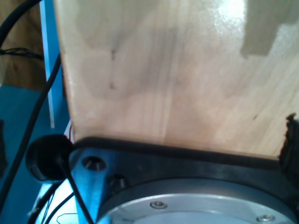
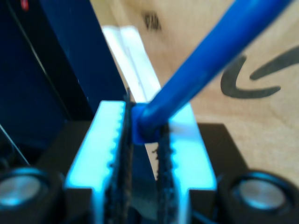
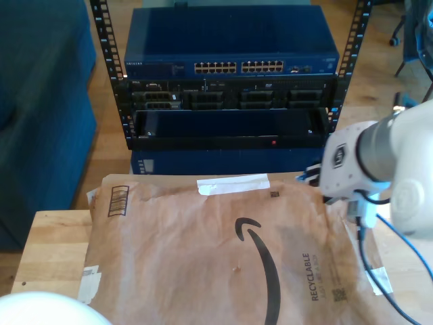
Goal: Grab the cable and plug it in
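Cable (image 2: 205, 65): bright blue, round, smooth jacket. In the second wrist view the booted end sits between the jaws, and the run leads away over the brown paper. In the exterior view a thin blue line runs down over the tabletop at that view's right.
My second gripper (image 2: 145, 154): jaws narrow, clamped on the cable's blue boot. Pads (image 2: 100, 140) pale, blocky, with toothed inner faces.
My first gripper: its wrist view shows a black base, a silver ring with screws (image 1: 159, 204), and glossy pale wood grain. The jaws are open.
Arm (image 3: 362, 159): white, rounded housing with a grey joint, at the exterior view's right, by the paper's far corner.
Paper (image 3: 203, 250): crinkled brown kraft sheet with black printed arrow, barcode and white tape strip, covering most of the wooden tabletop (image 3: 51, 250).
Rack (image 3: 230, 74): black perforated steel rails. Blue switch on top with two rows of ports (image 3: 238, 67).
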